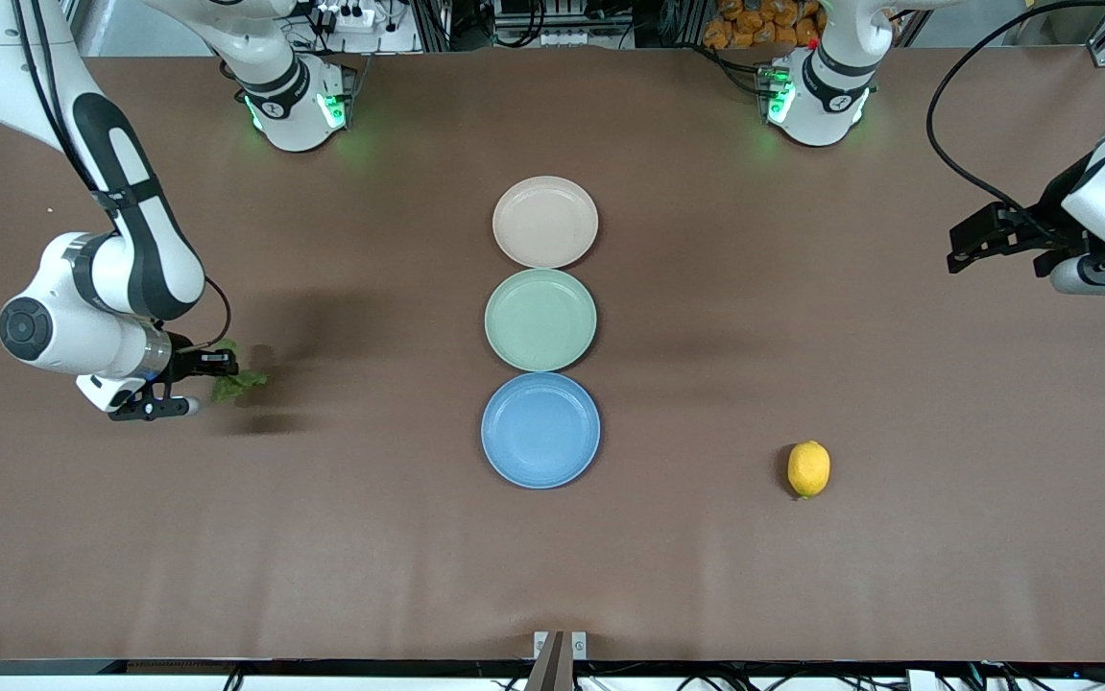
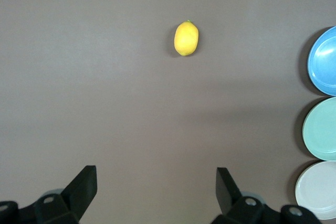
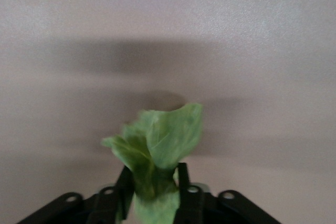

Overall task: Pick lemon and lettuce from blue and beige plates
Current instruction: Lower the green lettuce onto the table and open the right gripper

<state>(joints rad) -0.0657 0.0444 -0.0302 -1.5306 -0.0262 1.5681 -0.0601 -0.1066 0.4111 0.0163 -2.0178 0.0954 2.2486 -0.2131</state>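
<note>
My right gripper is opening around a green lettuce leaf above the bare table toward the right arm's end. In the right wrist view the lettuce sticks out from between the gripper. A yellow lemon lies on the table, beside the blue plate toward the left arm's end. It shows in the left wrist view. My left gripper is open and empty, raised at the left arm's end; its open fingers frame bare table. The beige plate is empty.
A green plate lies between the beige and blue plates in a column at the table's middle. The three plates show at the edge of the left wrist view. The brown table stretches around them.
</note>
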